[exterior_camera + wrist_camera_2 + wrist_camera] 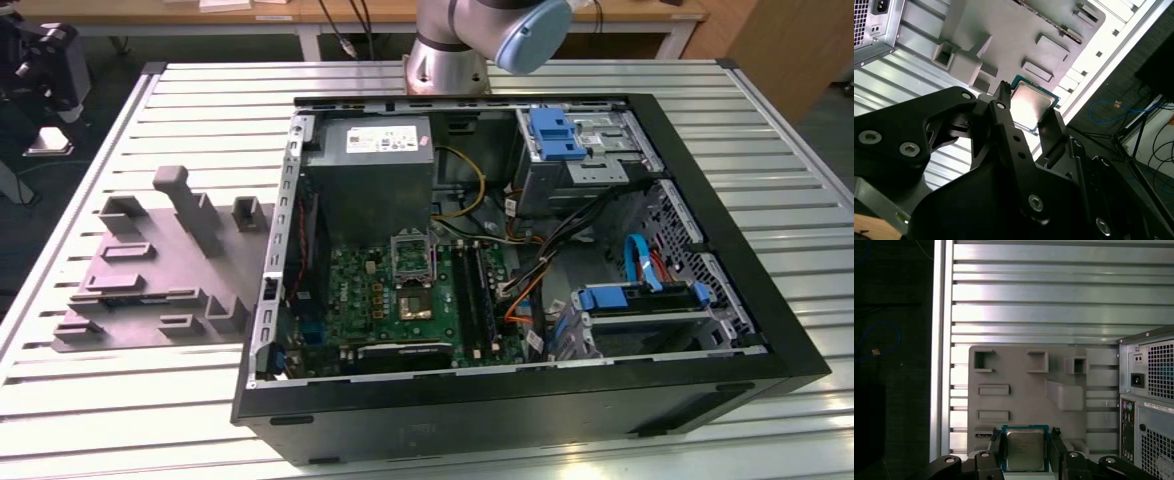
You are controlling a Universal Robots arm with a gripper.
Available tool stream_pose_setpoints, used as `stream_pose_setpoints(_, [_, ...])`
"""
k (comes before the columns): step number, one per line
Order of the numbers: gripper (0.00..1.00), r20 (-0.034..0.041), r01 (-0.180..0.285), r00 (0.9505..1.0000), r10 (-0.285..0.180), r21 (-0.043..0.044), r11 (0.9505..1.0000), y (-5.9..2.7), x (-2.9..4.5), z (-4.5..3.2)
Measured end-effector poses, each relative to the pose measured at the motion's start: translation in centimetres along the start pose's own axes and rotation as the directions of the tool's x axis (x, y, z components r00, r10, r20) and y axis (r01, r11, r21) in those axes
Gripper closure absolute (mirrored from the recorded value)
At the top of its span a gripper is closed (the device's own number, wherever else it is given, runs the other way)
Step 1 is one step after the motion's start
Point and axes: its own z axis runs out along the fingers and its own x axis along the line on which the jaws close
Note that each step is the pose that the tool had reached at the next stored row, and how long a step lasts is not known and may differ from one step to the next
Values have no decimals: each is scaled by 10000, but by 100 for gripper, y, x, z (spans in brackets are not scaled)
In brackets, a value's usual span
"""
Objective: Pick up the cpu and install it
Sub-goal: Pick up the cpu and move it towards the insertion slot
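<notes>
The cpu (1025, 450) (1033, 106) is a thin square chip with a pale metal top and a darker rim. It sits between the two black fingers (996, 446) of my gripper (1026, 434) (1029, 102), which is shut on its opposite edges. In both wrist views the chip hangs well above the grey fixture plate (1024, 390) (1014, 45), over the plate's edge. In the exterior view the open computer case (747, 330) lies on the slatted table, with the green motherboard and its metal-framed socket (416, 300) exposed inside.
The grey fixture plate (147, 290) with raised blocks lies on the exterior view's left of the case. The arm's base (447, 60) stands behind the case. Cables, blue drive brackets (638, 297) and the power supply (378, 170) crowd the case interior. The case's rear panel (1149, 405) is beside the fixture.
</notes>
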Motion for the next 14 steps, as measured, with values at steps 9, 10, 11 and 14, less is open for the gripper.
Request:
stream_pose_setpoints(9, [53,-1,-1,10000,1,1,10000,0,-26,0])
stream_pose_setpoints(10, [53,0,0,10000,0,0,10000,0,-28,0])
stream_pose_setpoints(11, [53,0,0,10000,0,0,10000,0,-31,0])
stream_pose_setpoints(14, [53,0,0,10000,0,0,10000,0,-39,1])
